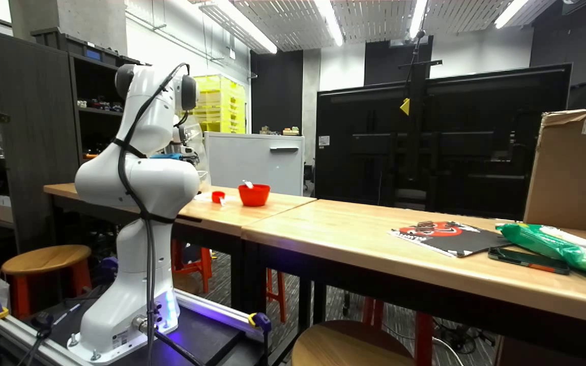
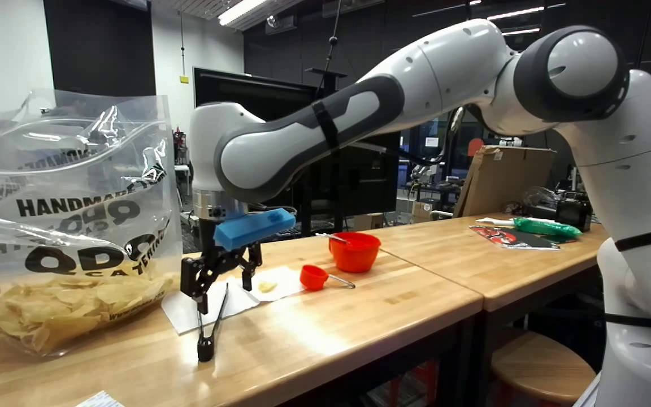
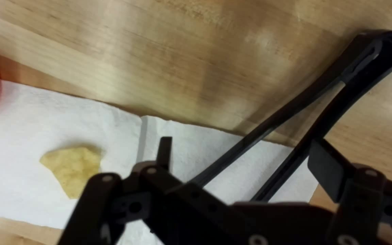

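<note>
Poised with gripper (image 3: pixel 244 161) spread wide over tongs (image 3: pixel 294 105), right of centre in the wrist view, grasping nothing. Seemingly early on, with no hold taken of them or of chip (image 3: pixel 73 168) on napkin (image 3: pixel 19 136), lower left.

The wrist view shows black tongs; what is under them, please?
White paper and wooden tabletop show beneath the tongs; toward their tips, the gripper covers what's underneath.

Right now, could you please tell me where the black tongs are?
In an exterior view, the black tongs are left of centre on the table, by the open gripper, between the clear chip bag and the small red cup.
</note>
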{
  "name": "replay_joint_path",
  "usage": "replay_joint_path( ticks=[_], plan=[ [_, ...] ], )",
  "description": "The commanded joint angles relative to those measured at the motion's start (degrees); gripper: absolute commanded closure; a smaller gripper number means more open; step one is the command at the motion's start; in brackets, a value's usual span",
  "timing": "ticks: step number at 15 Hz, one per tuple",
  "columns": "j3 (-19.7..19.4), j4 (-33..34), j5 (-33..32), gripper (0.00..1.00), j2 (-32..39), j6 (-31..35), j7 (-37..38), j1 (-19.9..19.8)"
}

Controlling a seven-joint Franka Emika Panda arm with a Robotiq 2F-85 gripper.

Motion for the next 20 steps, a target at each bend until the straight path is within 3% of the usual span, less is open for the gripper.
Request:
replay_joint_path(
  ticks=[1, 14, 15, 17, 20],
  plan=[
    [-0.65, 1.00, -1.28, 0.00, 0.93, 0.85, 2.11, 1.08],
    [-1.88, 0.73, -2.10, 0.00, 0.66, 2.04, 3.78, 0.45],
    [-1.92, 0.80, -1.96, 0.02, 0.76, 1.98, 3.69, 0.38],
    [-1.90, 0.73, -1.70, 0.15, 0.82, 1.98, 3.49, 0.29],
    [-1.89, 0.74, -1.52, 0.23, 0.94, 2.06, 3.42, 0.26]
  ],
)
